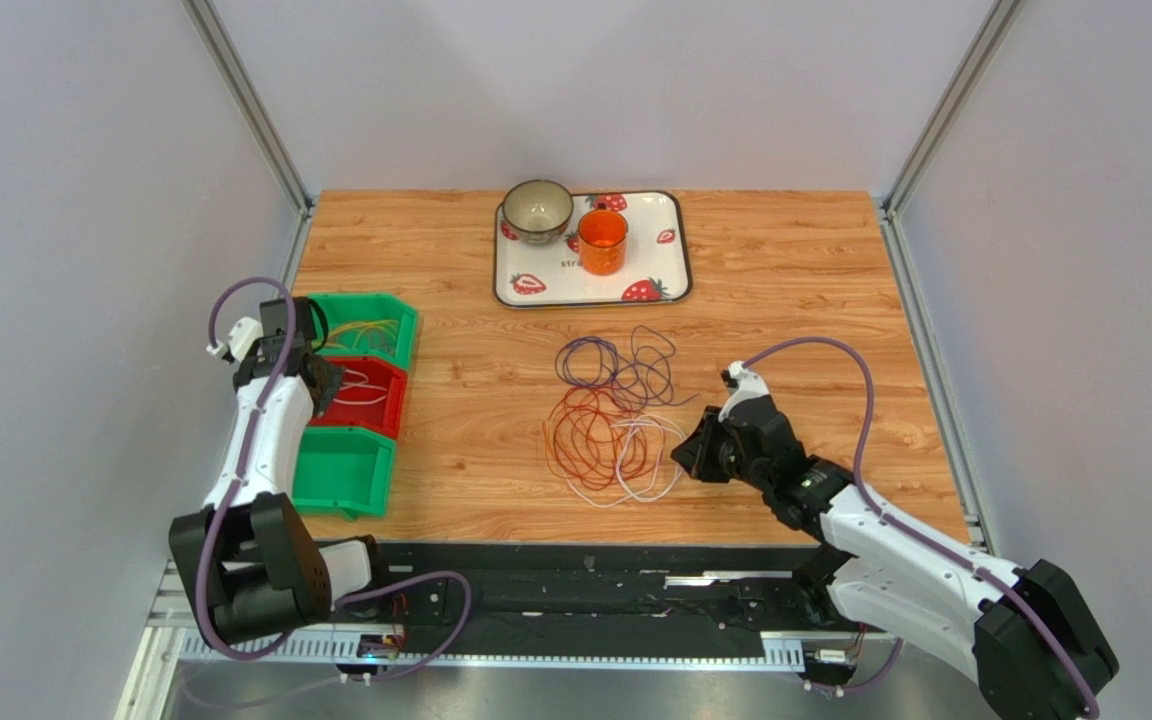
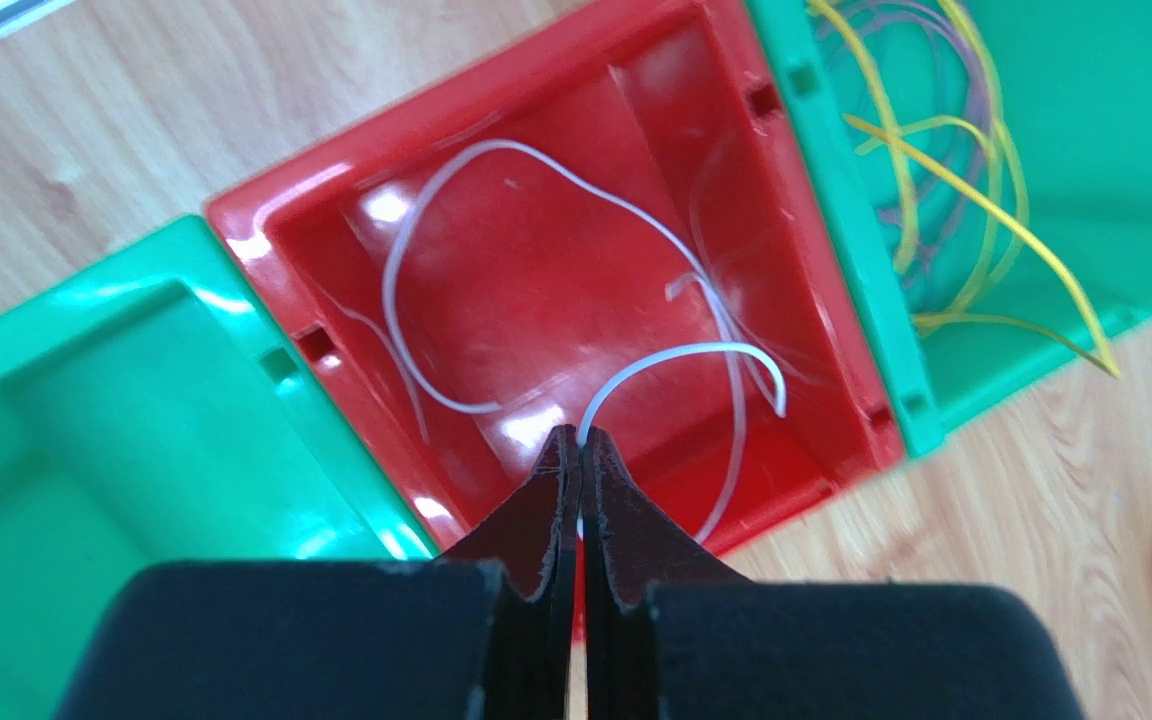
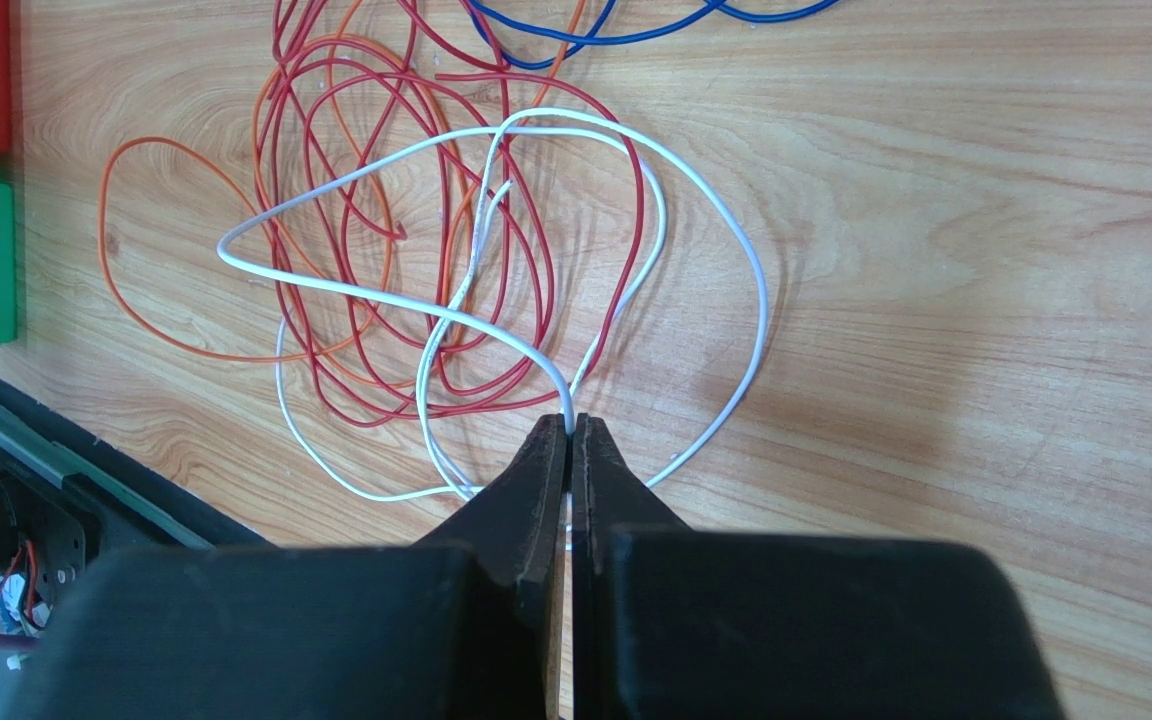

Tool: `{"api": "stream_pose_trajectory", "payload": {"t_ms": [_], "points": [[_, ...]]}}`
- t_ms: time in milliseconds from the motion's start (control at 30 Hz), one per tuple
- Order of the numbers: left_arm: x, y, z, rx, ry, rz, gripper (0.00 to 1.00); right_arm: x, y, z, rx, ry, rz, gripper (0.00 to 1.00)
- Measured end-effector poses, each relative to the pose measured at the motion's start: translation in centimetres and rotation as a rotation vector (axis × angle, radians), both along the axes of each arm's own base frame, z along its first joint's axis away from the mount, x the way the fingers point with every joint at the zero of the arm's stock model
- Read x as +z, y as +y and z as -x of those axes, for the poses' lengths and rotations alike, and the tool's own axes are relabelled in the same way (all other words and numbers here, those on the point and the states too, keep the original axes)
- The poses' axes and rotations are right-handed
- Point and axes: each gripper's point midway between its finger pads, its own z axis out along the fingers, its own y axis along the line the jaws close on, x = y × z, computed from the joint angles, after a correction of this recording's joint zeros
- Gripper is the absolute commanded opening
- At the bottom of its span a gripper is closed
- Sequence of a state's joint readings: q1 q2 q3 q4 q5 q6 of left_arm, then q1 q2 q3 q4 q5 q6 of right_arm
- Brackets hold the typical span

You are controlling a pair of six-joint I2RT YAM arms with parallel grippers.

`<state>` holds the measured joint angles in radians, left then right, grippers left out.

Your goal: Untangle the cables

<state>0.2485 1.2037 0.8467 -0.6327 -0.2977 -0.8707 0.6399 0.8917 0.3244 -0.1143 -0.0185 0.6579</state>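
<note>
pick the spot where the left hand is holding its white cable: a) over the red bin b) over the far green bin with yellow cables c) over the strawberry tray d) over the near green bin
a, the left hand is pinched shut on a white cable that trails down into the red bin directly below it.

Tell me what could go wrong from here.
Right hand is shut on a white cable threaded through the red loops; pulling may drag them along or tighten the tangle. Left hand is shut on a second white cable over the red bin; lifting without opening would likely pull it out.
</note>
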Motion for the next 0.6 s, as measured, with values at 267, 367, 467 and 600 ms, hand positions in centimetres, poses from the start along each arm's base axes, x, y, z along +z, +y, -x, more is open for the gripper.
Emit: {"api": "stream_pose_trajectory", "payload": {"t_ms": [267, 367, 467, 600], "points": [[-0.7, 2.3, 0.1, 0.080, 0.070, -0.046, 0.22, -0.1, 0.0, 0.0, 0.000, 0.002, 0.002, 0.00], [-0.8, 2.4, 0.2, 0.088, 0.071, -0.043, 0.37, -0.1, 0.0, 0.0, 0.001, 0.005, 0.004, 0.00], [-0.6, 2.3, 0.1, 0.084, 0.062, -0.039, 0.40, -0.1, 0.0, 0.0, 0.000, 0.006, 0.004, 0.00], [1.0, 2.1, 0.0, 0.079, 0.001, -0.043, 0.41, -0.2, 0.0, 0.0, 0.000, 0.006, 0.005, 0.00]]}}
